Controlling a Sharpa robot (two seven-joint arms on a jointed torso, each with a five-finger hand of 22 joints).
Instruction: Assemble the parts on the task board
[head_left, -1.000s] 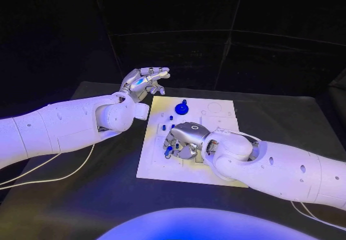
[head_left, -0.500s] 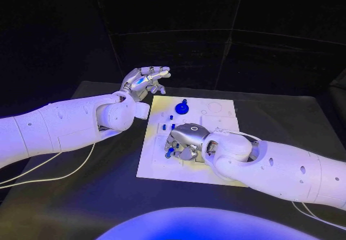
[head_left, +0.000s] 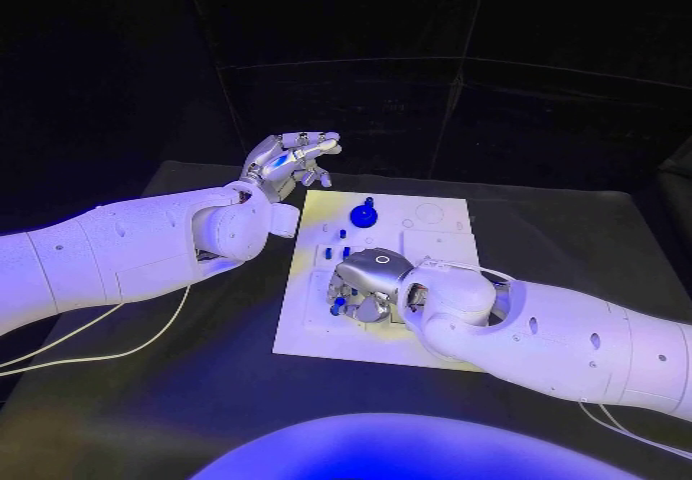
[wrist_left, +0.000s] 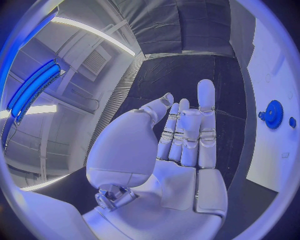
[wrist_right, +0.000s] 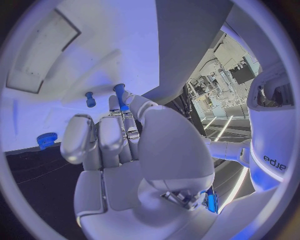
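The white task board (head_left: 433, 225) lies mid-table. A blue gear (head_left: 364, 214) stands near its far edge, with small blue pegs (head_left: 343, 235) just in front of it. My right hand (head_left: 369, 283) reaches down onto the board's left-middle. In the right wrist view its thumb and a finger pinch a blue peg (wrist_right: 120, 96) held against the board (wrist_right: 75, 65); another peg (wrist_right: 90, 99) and the gear (wrist_right: 45, 140) stand beyond. My left hand (head_left: 296, 155) hovers raised past the board's far left corner, fingers apart and holding nothing. The left wrist view shows its bare palm (wrist_left: 181, 150), with the gear (wrist_left: 272, 114) off to the side.
The black table (head_left: 188, 340) surrounds the board. A white cable (head_left: 101, 350) trails across the table under my left arm. My right forearm (head_left: 577, 340) covers the board's near right corner.
My right hand has edged slightly left and lower over the board's pegs. The left hand has stayed where it was.
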